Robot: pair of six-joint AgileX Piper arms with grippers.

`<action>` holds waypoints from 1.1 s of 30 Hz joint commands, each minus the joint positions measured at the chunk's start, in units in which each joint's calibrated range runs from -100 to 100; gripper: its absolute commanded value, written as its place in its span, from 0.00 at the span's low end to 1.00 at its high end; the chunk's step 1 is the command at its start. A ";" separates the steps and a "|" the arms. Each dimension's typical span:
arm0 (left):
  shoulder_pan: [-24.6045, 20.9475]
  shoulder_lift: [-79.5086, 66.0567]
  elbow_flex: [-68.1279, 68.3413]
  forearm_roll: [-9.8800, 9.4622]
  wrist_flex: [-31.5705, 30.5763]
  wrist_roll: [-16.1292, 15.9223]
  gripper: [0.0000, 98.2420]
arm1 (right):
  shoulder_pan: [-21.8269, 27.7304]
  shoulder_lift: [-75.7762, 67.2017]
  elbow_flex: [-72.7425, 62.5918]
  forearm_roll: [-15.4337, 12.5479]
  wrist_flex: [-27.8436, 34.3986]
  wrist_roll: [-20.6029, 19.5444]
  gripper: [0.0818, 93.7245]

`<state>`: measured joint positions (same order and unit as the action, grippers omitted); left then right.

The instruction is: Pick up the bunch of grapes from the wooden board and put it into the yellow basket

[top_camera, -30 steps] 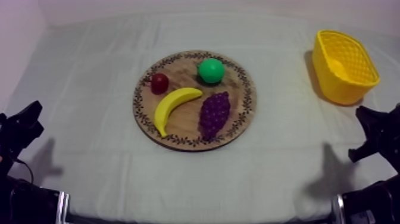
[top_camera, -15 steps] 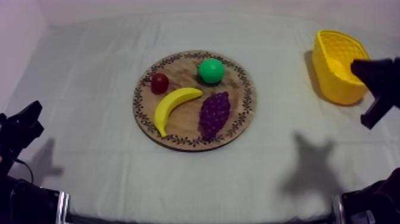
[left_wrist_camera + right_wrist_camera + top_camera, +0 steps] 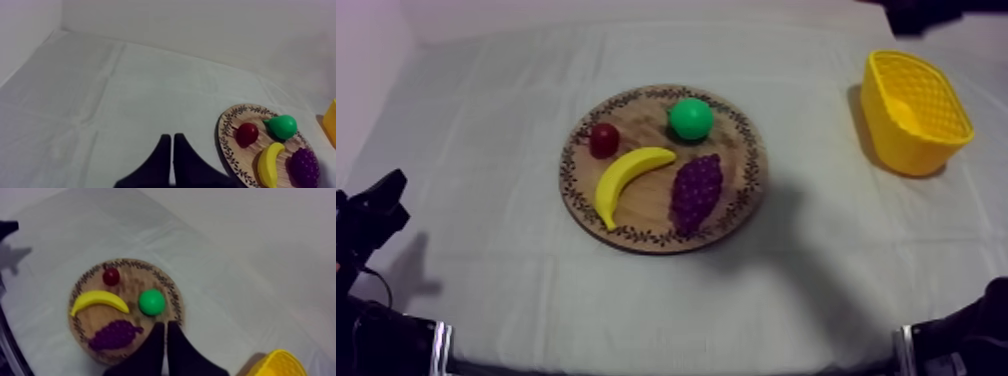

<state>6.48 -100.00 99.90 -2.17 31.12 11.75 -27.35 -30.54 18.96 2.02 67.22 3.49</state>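
The cloth-covered table (image 3: 486, 120) carries a round wooden board (image 3: 576, 190) in the middle and a yellow basket (image 3: 896, 140) well apart at the right. The left gripper (image 3: 172, 136) and right gripper (image 3: 165, 324) each have their fingers pressed together on nothing. On the board lie a banana (image 3: 626, 175), the bunch of grapes (image 3: 696, 192) just beside it, a pear (image 3: 690, 118) and a small red fruit (image 3: 603, 139).

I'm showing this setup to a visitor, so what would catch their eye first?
The round wooden board in the middle of the table, carrying a yellow banana, green pear, purple grapes and a small red fruit. Next, the bright yellow basket standing apart at the table's right. The shut right gripper hangs high above the table.
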 commanded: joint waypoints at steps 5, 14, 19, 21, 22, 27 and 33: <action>-0.01 0.00 -0.01 0.00 0.00 0.00 0.00 | -4.35 15.72 -26.91 2.90 20.40 -9.53 0.00; -0.01 0.00 -0.01 0.00 0.00 0.00 0.00 | -7.36 25.97 -37.39 6.71 30.67 -17.86 0.00; -0.01 0.00 -0.01 0.00 0.00 0.00 0.00 | -8.24 30.13 -37.75 8.29 31.41 -21.88 0.00; -0.01 0.00 -0.01 0.00 0.00 0.00 0.00 | -8.40 32.07 -37.58 8.63 31.56 -23.10 0.00; -0.01 0.00 -0.01 0.00 0.00 0.00 0.00 | -8.45 33.06 -37.44 8.74 31.61 -23.63 0.00; -0.01 0.00 -0.01 0.00 0.00 0.00 0.00 | -8.26 37.78 -36.25 8.52 31.80 -25.59 0.00; -0.01 0.00 -0.01 0.00 0.00 0.00 0.00 | -8.49 41.98 -33.74 7.79 31.92 -27.23 0.00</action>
<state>6.48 -100.00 99.90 -2.17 31.12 11.75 -35.80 10.84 -15.16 10.08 98.86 -23.51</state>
